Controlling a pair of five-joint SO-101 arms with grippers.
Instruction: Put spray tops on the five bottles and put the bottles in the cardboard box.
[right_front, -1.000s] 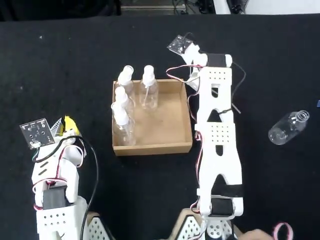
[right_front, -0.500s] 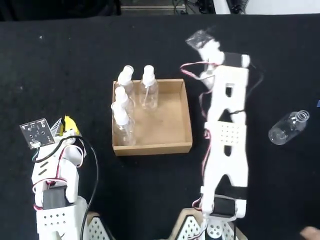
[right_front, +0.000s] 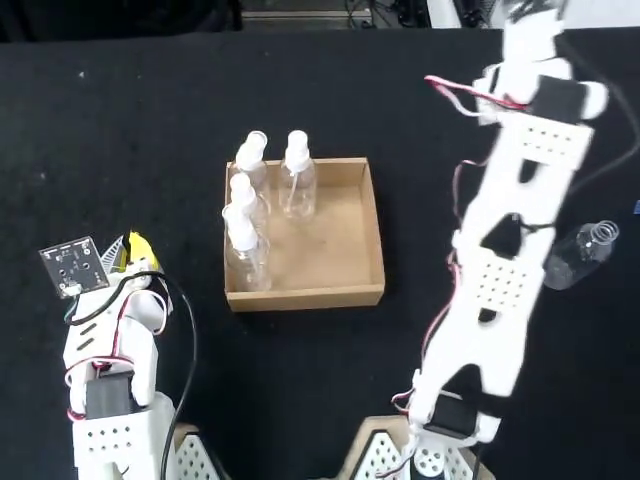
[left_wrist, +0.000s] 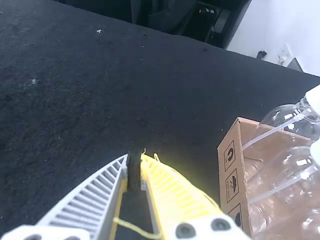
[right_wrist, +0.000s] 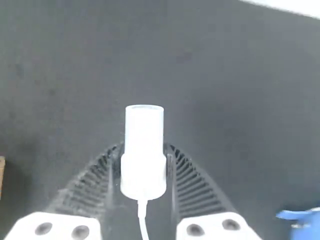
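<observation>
From above, the cardboard box (right_front: 378, 232) holds four capped bottles (right_front: 243, 238) crowded along the side nearest the left gripper (right_front: 133, 248), which hangs above the table (right_front: 120, 110), a short way short of the box. The right arm (right_front: 520, 200) stretches out long, its fingertips far past the box and out toward the table's far edge. The one open bottle (right_front: 588, 250) lies on its side well behind those fingertips, close against the arm's flank. In the left wrist view, the left gripper (left_wrist: 135, 162) has its fingers pressed together on nothing, with a corner of the cardboard box (left_wrist: 235, 165) and the capped bottles (left_wrist: 287, 150) just ahead of the tips and off to one side. In the right wrist view, the right gripper (right_wrist: 144, 152) pinches a spray top (right_wrist: 144, 131) upright between its fingers, nozzle clear above the tips and the thin dip tube (right_wrist: 143, 220) trailing back toward the palm, over bare table. The step in hand looks like capping the fifth bottle. The next move probably means drawing the fingers back to the bottle's neck, which will be awkward while the bottle lies flat.
</observation>
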